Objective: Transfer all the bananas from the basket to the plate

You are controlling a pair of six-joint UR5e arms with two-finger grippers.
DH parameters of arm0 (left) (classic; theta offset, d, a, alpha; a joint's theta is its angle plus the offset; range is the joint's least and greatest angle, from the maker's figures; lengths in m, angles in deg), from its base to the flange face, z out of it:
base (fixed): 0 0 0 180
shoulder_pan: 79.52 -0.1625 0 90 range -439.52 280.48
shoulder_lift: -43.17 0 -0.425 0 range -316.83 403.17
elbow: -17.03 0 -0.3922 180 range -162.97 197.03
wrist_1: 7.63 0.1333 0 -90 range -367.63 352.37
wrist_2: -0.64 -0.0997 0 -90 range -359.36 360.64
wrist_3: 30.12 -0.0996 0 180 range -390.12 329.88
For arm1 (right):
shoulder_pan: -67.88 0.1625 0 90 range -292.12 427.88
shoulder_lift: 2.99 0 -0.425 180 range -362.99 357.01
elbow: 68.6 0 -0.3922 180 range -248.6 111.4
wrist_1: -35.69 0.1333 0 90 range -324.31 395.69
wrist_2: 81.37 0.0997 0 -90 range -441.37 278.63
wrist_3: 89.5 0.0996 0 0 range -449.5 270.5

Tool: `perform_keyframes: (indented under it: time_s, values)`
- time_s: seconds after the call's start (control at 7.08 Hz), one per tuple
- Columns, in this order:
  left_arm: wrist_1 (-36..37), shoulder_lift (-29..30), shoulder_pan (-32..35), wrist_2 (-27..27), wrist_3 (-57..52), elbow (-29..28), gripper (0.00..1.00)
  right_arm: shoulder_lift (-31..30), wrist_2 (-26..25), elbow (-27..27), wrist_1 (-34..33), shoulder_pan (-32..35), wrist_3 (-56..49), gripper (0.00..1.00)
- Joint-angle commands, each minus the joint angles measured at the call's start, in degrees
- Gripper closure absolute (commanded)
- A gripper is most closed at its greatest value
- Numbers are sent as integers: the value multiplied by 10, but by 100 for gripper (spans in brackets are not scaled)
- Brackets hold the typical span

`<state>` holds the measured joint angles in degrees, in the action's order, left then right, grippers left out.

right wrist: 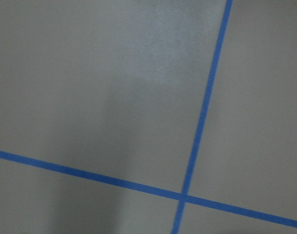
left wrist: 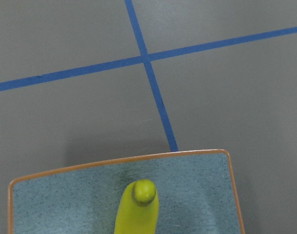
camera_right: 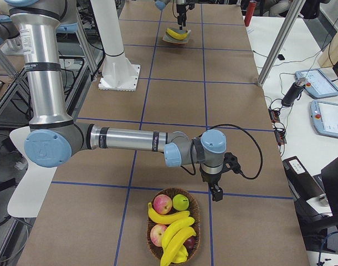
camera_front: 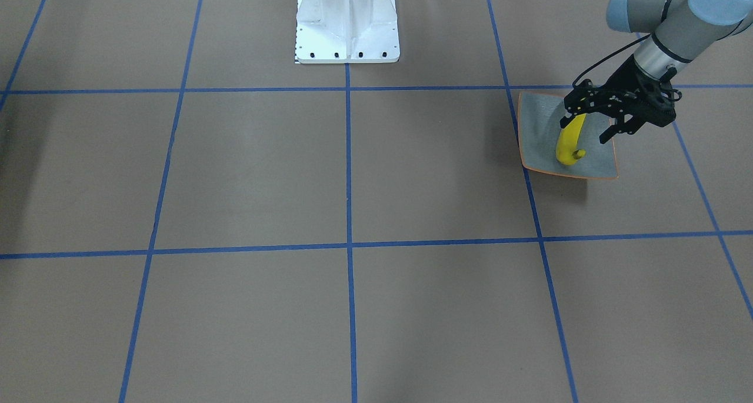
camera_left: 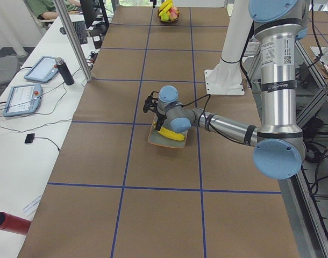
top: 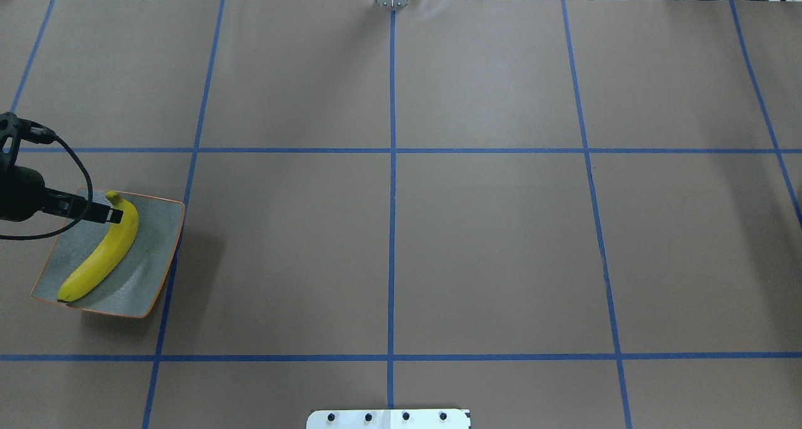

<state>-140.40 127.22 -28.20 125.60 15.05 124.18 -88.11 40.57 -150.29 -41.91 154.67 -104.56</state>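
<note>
While banana lies on plate, left claw hangs over it, spread wide; right claw: opening unclear.

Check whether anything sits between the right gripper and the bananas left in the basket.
Nothing visible does. The right gripper hangs beside the basket rim, and the bananas lie exposed among the apples, with nothing covering them.

table: brown, blue-taped grid | side bench: white (holds tablets)
</note>
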Motion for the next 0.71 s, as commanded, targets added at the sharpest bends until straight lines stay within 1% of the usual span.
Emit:
perform_keyframes:
  time_s: [0.0, 0.14, 0.28, 0.42, 0.57]
  values:
    - [-2, 14, 0, -1, 1, -18, 0, 3, -13, 33, -51, 29, -87, 0]
    - [-5, 23, 0, -1, 0, -31, 0, 6, 4, 70, -51, 37, -125, 0]
    - [-5, 26, 0, -2, -1, -34, 0, 36, 37, 132, -52, 60, -183, 0]
    - [-5, 26, 0, -2, -1, -34, 0, 47, 68, 170, -53, 69, -216, 0]
    - [-5, 26, 0, -2, -1, -36, 0, 53, 67, 181, -54, 73, -225, 0]
